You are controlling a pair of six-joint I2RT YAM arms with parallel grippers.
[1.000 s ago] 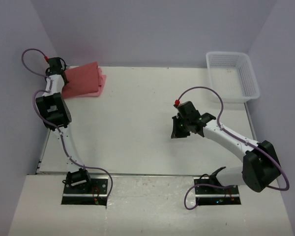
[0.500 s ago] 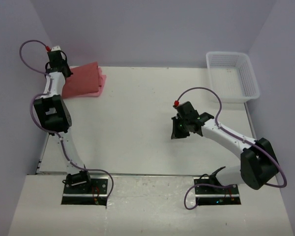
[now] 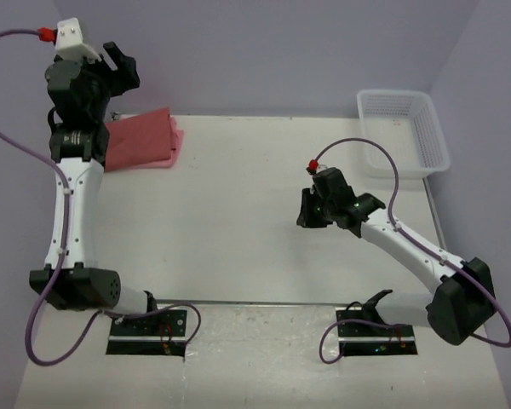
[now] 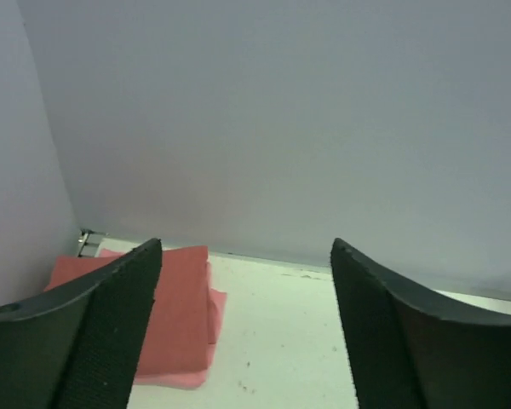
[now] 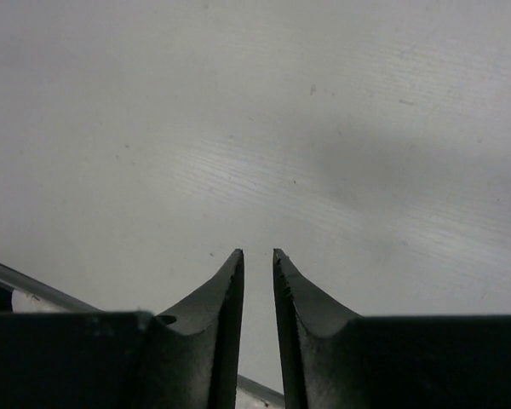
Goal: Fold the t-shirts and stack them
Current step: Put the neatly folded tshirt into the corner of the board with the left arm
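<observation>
2 folded t-shirts (image 3: 141, 140), red atop pink, far-L corner; 1 basket (image 3: 433, 136) far-R.

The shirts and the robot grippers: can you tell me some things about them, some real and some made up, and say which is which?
1. The red shirt lies folded on top of the pink shirt. True.
2. One shirt is in the basket. False: both shirts lie at the far left corner of the table, and the basket stands at the far right corner.
3. The left gripper is open and holds nothing. True.
4. The right gripper is holding the red shirt. False: nothing is between its fingers, and it is over bare table, away from the shirts.
</observation>
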